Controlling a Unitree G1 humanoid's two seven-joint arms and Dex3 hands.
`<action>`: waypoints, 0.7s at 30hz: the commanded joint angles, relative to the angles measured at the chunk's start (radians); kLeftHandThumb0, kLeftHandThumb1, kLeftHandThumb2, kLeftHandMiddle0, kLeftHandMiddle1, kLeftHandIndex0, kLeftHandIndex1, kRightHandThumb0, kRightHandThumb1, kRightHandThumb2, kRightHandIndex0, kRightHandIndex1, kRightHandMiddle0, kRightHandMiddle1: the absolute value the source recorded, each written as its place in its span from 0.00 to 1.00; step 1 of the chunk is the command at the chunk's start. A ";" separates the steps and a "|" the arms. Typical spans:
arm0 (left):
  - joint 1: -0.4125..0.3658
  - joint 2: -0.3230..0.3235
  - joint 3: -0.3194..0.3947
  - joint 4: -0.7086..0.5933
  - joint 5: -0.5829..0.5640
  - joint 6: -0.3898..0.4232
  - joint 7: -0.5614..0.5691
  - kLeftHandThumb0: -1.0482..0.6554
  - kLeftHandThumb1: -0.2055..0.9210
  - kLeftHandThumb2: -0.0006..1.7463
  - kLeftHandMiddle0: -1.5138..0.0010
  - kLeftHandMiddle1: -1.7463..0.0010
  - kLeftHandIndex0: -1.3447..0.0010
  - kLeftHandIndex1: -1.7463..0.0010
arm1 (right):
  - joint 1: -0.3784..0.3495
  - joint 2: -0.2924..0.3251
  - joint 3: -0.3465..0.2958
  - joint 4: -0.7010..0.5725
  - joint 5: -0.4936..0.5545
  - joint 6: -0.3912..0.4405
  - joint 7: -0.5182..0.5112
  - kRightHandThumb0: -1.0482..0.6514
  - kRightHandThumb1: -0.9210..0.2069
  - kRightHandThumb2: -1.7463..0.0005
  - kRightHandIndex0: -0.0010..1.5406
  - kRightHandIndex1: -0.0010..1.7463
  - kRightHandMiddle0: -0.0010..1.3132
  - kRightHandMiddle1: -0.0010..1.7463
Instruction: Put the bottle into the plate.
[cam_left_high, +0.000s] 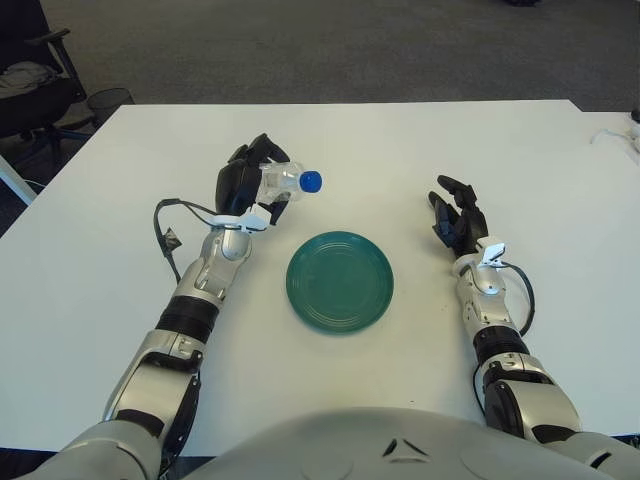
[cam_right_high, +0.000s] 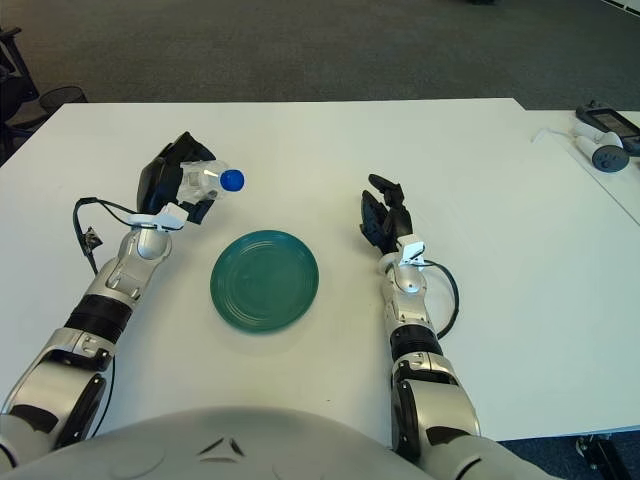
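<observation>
bright, even overhead light; soft faint shadows; both views sharp.

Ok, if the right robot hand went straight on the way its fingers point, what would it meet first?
Nothing, as far as I can see: the right robot hand points away from the robot over bare table, to the far edge. The plate and bottle lie off to its left.

Both views look down and forward from the robot's head, set side by side, over its chest onto the white table (cam_left_high: 330, 130). They share nearly everything; the right eye reaches further along the table's right edge.
</observation>
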 joint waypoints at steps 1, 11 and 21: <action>-0.036 -0.010 0.012 -0.012 0.001 -0.034 0.014 0.61 0.19 0.95 0.44 0.03 0.54 0.00 | 0.123 0.014 -0.012 0.143 0.013 0.125 -0.008 0.29 0.05 0.66 0.29 0.01 0.00 0.47; -0.004 -0.024 -0.009 -0.188 0.022 -0.054 -0.039 0.61 0.19 0.95 0.43 0.03 0.54 0.00 | 0.125 0.013 -0.015 0.142 0.011 0.122 -0.012 0.28 0.06 0.65 0.29 0.01 0.00 0.48; 0.018 -0.004 -0.068 -0.214 0.025 -0.242 -0.101 0.61 0.19 0.94 0.43 0.04 0.54 0.00 | 0.123 0.012 -0.008 0.137 0.000 0.124 -0.020 0.28 0.03 0.65 0.29 0.01 0.00 0.46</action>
